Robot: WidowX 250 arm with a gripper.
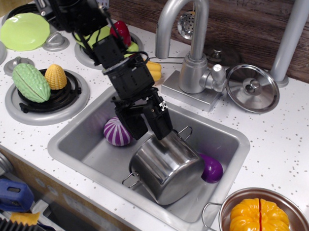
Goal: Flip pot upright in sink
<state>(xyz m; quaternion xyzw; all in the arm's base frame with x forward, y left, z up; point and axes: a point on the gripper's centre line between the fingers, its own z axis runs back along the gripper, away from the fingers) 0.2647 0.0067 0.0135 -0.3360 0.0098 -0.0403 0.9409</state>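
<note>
The shiny steel pot [165,166] lies tipped over in the grey sink [67,144], its flat base facing up and toward me, its wire loop handles at the back [184,130] and the front left [131,179]. My black gripper [153,133] hangs slanted from the upper left, its two fingers spread apart just above the pot's far upper edge. The right fingertip [166,132] is at or touching that edge; nothing sits between the fingers.
A purple-striped ball [116,133] and a purple eggplant [212,168] lie in the sink beside the pot. The faucet [190,51] and a steel lid [253,88] stand behind. A pan with an orange pumpkin [260,218] is at the front right, toy vegetables [31,82] on the left burner.
</note>
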